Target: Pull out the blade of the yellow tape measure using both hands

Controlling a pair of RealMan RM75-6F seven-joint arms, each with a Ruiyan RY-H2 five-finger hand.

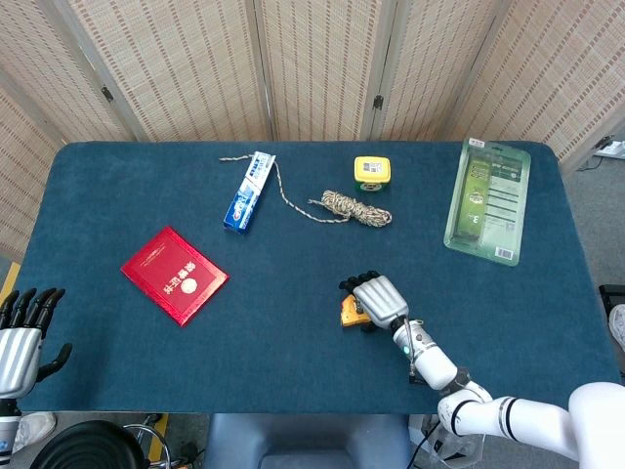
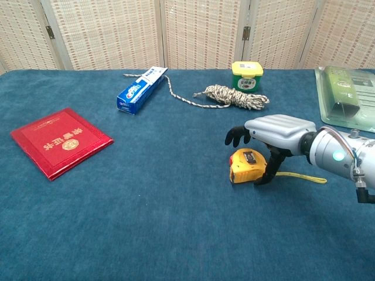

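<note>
at the far left, off the near-left corner of the tabletop [image 1: 117,371], the left robot hand [image 1: 21,337] is seen idle, fingers apart and holding nothing. a red booklet [image 2: 58,140] lies on the left, a blue toothpaste box [image 2: 139,89] and a coiled rope [image 2: 231,95] further back. the yellow tape measure [image 2: 247,165] lies right of centre, near the front, with a yellow wrist strap trailing to its right. the right robot hand [image 2: 270,136] is arched over the case, fingers curled down at its far side and the thumb set against its right side; a firm grip cannot be confirmed. for the step to go well, the case should be clamped squarely by the right hand, and the blade tip left free for the left hand.
</note>
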